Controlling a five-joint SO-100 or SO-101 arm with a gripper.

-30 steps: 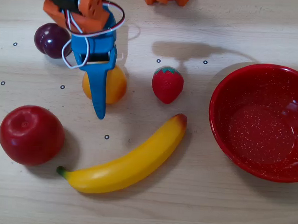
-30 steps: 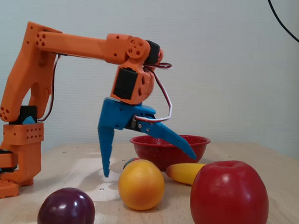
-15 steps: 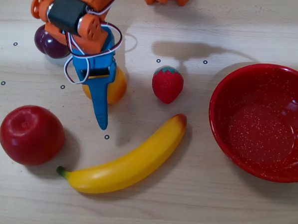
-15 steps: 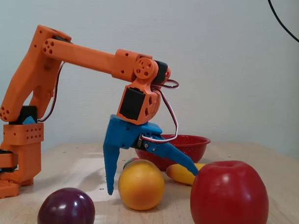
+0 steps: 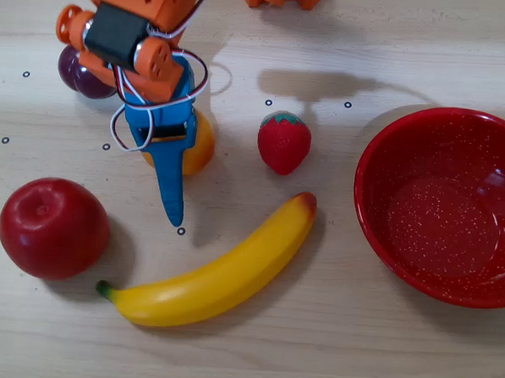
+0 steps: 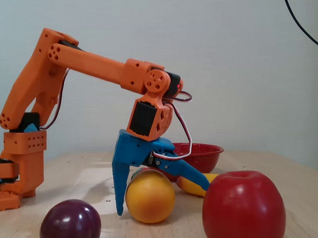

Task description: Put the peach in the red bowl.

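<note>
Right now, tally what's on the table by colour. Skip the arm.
Red: 3 - apple, strawberry, red bowl
Yellow: 1 - banana
Yellow-orange: 1 - peach, straddled by the open pincer
Purple: 1 - plum
Total: 6

The overhead view looks straight down from close above onto the pale wood-grain desk, cropping the orange arm at the top edge and the large glossy red speckled bowl at the right. The fixed view stands low, near desk height, facing a plain pale wall, with the big dark-red plastic apple nearest its lens. Both views share the blue pincer, the round yellow-orange plastic peach and the bowl.
</note>
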